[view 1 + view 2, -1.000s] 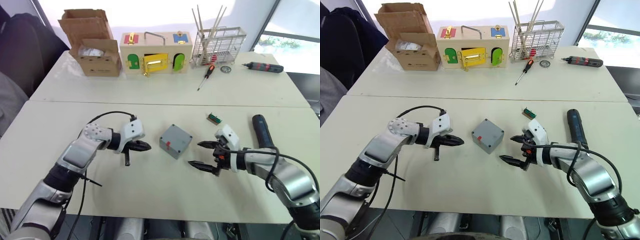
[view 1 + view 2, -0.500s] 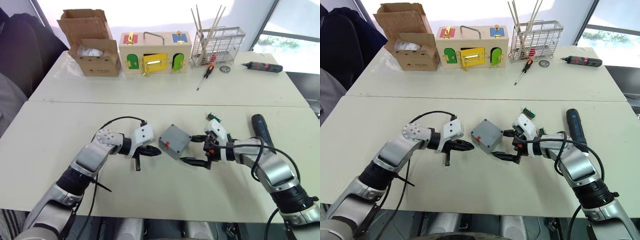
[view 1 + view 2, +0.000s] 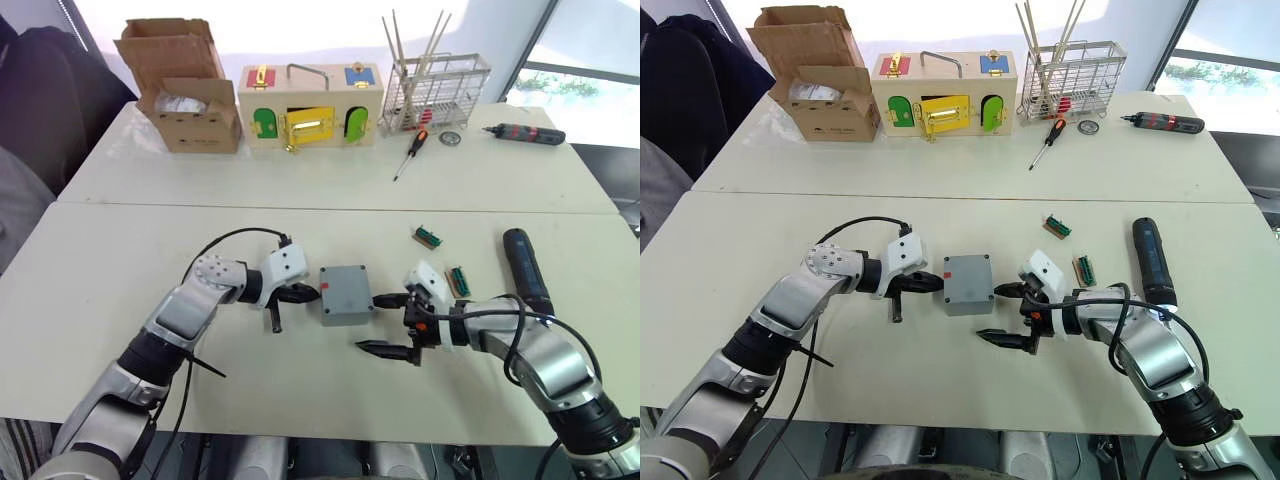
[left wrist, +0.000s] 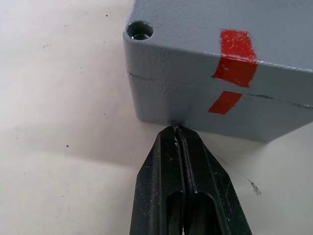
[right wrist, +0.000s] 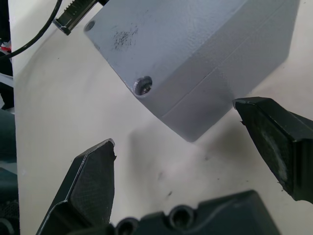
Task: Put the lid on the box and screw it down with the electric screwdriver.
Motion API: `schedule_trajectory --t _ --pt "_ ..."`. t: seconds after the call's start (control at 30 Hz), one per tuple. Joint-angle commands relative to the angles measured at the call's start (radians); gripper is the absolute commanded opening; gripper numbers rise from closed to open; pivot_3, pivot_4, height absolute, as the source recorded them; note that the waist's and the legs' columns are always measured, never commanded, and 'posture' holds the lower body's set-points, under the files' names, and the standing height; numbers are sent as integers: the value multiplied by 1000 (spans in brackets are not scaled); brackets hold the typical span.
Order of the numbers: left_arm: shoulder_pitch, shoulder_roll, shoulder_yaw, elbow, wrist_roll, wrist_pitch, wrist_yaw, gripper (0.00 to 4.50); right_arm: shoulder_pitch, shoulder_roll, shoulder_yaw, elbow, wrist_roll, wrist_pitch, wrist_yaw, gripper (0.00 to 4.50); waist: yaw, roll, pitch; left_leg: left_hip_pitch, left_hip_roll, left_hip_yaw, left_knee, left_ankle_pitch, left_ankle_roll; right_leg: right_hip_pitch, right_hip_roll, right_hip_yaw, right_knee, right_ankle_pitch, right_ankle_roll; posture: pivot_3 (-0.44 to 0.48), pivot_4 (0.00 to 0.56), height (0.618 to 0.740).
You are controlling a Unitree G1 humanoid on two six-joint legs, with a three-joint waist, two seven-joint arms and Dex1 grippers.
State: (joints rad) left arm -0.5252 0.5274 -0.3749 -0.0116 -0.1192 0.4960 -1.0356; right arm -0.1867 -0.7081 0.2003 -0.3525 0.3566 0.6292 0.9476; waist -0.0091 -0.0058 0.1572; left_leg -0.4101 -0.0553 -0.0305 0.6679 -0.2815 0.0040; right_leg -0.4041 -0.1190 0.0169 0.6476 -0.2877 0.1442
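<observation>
The grey box (image 3: 345,293) stands mid-table with the lid (image 4: 205,24) sitting on it; a thin seam runs between them, and red marks (image 4: 234,58) sit on both along one side. A corner screw hole (image 5: 144,84) shows on the lid. My left gripper (image 3: 305,295) is shut, its tip touching the box's left side low down. My right gripper (image 3: 372,322) is open just right of the box, one fingertip close to its right wall, nothing between the fingers. The electric screwdriver (image 3: 525,265), thick and black, lies on the table further right.
Two small green connector pieces (image 3: 428,237) (image 3: 459,280) lie near my right gripper. On the far table stand a cardboard carton (image 3: 190,90), a wooden box with coloured doors (image 3: 311,105) and a wire rack (image 3: 435,90). A hand screwdriver (image 3: 412,152) and a slim driver (image 3: 525,134) lie there too.
The box has turned from a diamond stance to square with the table edge. My left gripper has closed up against its left side. My right gripper has moved slightly left, uncovering a green piece.
</observation>
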Motion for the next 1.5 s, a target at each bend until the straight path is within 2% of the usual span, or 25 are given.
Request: schedule_trajectory --t 0.03,0.23,0.43,0.5,0.6,0.67,0.73,0.77,0.87,1.13,1.5 --pt "-20 -13 15 -25 -2 -10 11 0 -9 4 -22 -42 14 -10 -7 4476 1 0 0 0 0 0 0 0 0 0 0 0 0 0 0 0 150 735" --pt "-24 -10 23 -25 4 -12 24 0 10 -34 -80 -83 47 51 -23 4476 2 0 0 0 0 0 0 0 0 0 0 0 0 0 0 0 150 735" --pt "-22 110 8 -88 77 -45 -2 0 40 -74 -340 -159 232 310 -104 4476 1 0 0 0 0 0 0 -1 1 0 0 0 0 0 0 0 150 735" --pt "-12 129 65 -140 14 10 -16 0 57 -80 -483 -162 305 373 -125 4476 2 0 0 0 0 0 -1 -1 3 0 0 0 0 0 0 0 150 735" --pt "-9 116 205 -244 -196 149 -61 0 85 -77 -650 -125 342 384 -163 4476 14 0 0 0 0 0 0 -3 6 0 -1 0 0 0 0 0 150 735" --pt "-25 96 260 -276 -296 224 -67 0 99 -81 -659 -82 286 320 -189 4476 21 0 0 0 0 0 0 -3 6 0 -1 1 0 0 0 0 150 735" --pt "-44 76 261 -284 -328 249 -58 0 101 -66 -637 -30 228 236 -217 3962 22 0 0 0 0 0 1 -3 6 1 -1 0 -1 0 0 0 150 735" --pt "-52 70 250 -287 -328 250 -51 0 103 -62 -624 -12 210 207 -221 3788 21 0 0 0 0 0 1 -3 6 1 -1 0 0 0 0 0 150 735" --pt "-72 50 203 -290 -303 233 -26 0 104 -45 -587 41 174 148 -230 2892 19 0 0 1 0 1 1 -3 6 1 0 0 0 0 0 0 150 735" --pt "-73 39 171 -311 -305 229 12 0 127 -34 -515 123 103 44 -233 2892 19 0 0 1 0 1 0 0 0 1 0 1 0 0 0 0 150 735" --pt "-63 47 152 -309 -300 216 24 0 101 -3 -494 166 92 8 -256 2892 19 0 0 1 0 1 0 0 0 1 0 1 0 0 0 0 150 735"
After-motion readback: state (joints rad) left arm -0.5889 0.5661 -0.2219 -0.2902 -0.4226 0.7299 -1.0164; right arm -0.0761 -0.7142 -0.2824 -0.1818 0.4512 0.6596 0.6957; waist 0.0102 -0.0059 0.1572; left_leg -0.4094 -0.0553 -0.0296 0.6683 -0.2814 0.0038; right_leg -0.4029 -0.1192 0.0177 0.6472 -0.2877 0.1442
